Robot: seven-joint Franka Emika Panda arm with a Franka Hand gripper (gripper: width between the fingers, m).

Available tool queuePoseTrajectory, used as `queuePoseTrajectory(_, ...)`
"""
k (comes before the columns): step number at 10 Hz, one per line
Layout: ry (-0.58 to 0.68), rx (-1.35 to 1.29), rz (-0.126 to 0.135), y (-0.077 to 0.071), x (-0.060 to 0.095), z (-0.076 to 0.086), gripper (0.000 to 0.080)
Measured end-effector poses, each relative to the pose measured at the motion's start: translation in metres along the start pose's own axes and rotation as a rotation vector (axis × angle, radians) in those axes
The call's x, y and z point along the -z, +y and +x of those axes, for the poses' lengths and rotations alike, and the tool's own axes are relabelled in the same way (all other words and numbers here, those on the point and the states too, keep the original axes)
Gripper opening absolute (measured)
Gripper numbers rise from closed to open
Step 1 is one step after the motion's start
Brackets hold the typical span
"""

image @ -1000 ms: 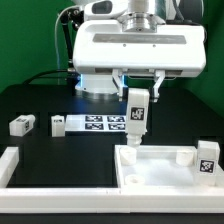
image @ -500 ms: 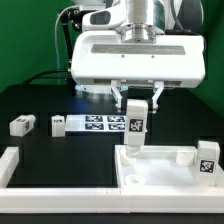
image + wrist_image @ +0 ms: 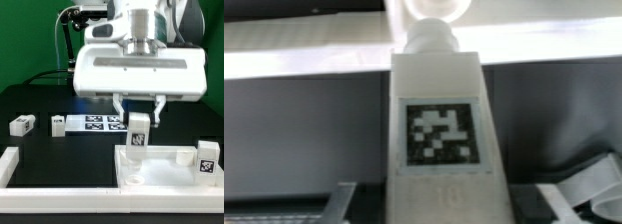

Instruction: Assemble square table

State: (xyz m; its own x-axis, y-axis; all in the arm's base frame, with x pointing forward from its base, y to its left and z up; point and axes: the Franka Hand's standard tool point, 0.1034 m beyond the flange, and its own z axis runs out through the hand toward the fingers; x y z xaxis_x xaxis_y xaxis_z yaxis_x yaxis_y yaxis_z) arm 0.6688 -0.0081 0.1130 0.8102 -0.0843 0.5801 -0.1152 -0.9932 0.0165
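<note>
White plastic bounds the work: the rail (image 3: 50, 196) runs along the near edge of the black tabletop (image 3: 70, 155), with an upturned end at the exterior view's left. The slab (image 3: 170, 175) fills the front right, just behind the rail. Between that upturned end and the slab the tabletop lies open. The fingers (image 3: 138, 110) are closed narrowly on the top of a leg (image 3: 138, 131). The leg hangs upright, tag to the camera, its foot at the slab's far left corner; whether it touches, I cannot tell. In the wrist view the leg (image 3: 441, 130) runs straight out between the grey finger tips. A second leg (image 3: 207, 157) stands at the slab's right end, well apart. A third leg (image 3: 21, 125) and a fourth leg (image 3: 57, 124) lie at the left, the fourth just beside the marker board (image 3: 100, 124).
</note>
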Motion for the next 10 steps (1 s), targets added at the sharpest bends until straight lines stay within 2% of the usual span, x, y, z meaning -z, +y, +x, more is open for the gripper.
queuePoseTrajectory(5, -0.016, -0.003, -0.006, 0.0031, -0.006, -0.0091, 0.0291)
queuePoseTrajectory(10, 0.007, 0.001, -0.006, 0.0013, -0.0074, -0.0068, 0.0291)
